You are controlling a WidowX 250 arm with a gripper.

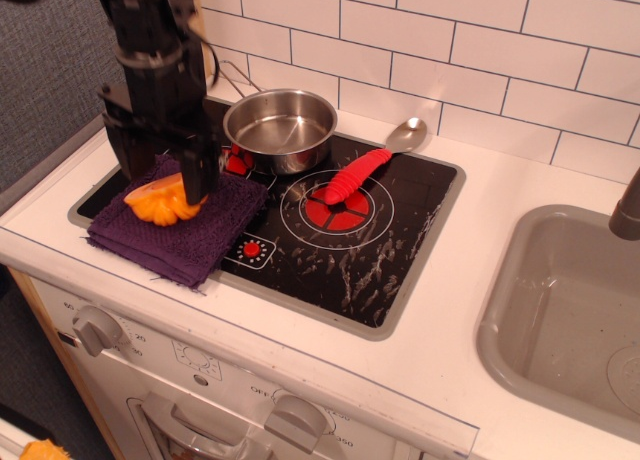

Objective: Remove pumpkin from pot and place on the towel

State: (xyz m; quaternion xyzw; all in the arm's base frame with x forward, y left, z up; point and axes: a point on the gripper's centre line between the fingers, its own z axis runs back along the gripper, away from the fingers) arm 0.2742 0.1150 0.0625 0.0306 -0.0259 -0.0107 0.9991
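Note:
The orange pumpkin [163, 202] lies flat on the dark purple towel [175, 230], which covers the left end of the black cooktop. My gripper [160, 173] stands right above the pumpkin. Its black fingers [197, 170] sit on either side of the pumpkin's top, spread apart, so it looks open. The steel pot [280, 128] stands empty behind and to the right of the towel, with its wire handle pointing back left.
A red-handled spoon [358, 173] lies across the right burner, its steel bowl by the tiled wall. The grey sink basin [570, 310] is at the far right. Stove knobs [96, 330] line the front panel.

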